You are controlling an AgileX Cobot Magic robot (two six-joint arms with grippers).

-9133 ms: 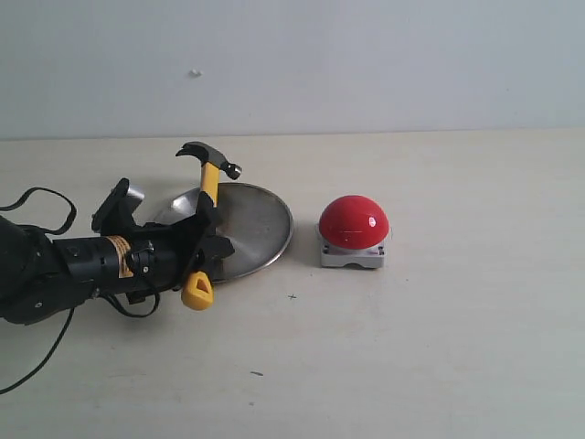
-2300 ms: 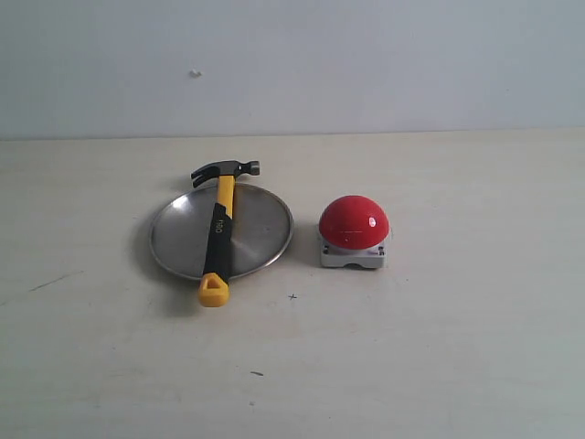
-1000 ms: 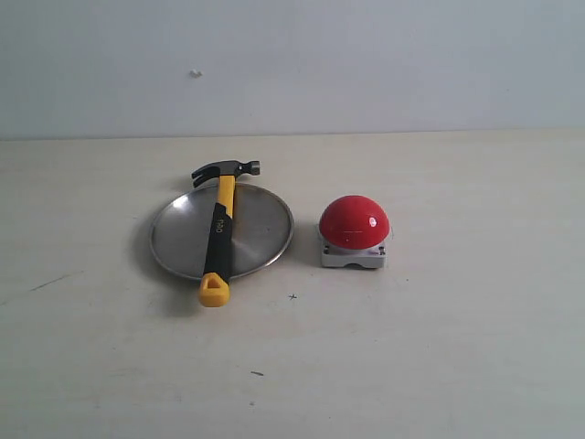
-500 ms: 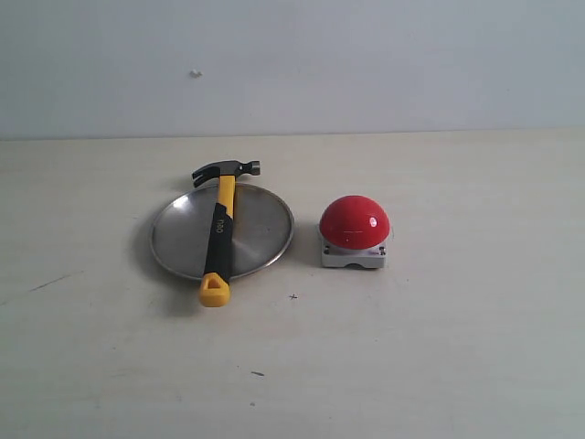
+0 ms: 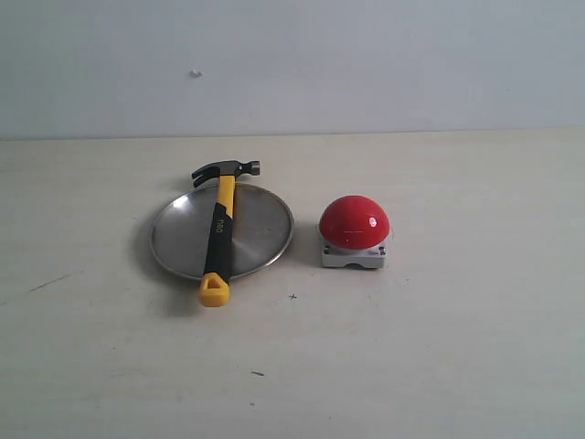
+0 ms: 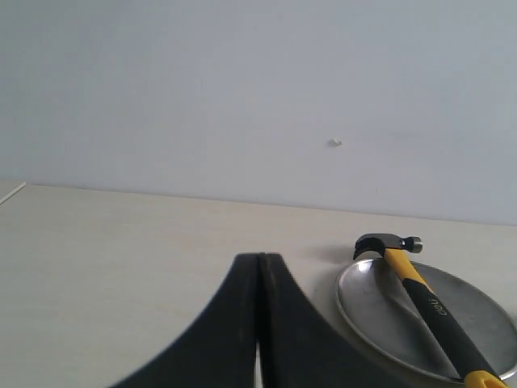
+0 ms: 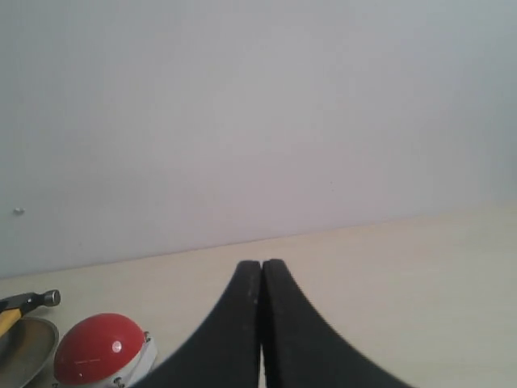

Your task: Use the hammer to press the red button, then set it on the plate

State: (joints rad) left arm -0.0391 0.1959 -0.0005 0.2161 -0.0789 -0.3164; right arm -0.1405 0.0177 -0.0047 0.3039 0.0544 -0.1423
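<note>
As the hammer [image 6: 426, 301] lies on plate [image 6: 367, 309], left gripper [image 6: 259, 260] seems apart.

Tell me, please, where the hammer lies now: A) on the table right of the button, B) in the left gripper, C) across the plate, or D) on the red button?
C: the hammer lies across the plate, head and yellow tip overhanging its rim.

hammer [image 5: 219, 230] lying across plate [image 5: 260, 229], red button [image 5: 354, 222] just beside

Plain pale wall [image 5: 366, 64] behind beige tabletop [image 5: 439, 347].
</note>
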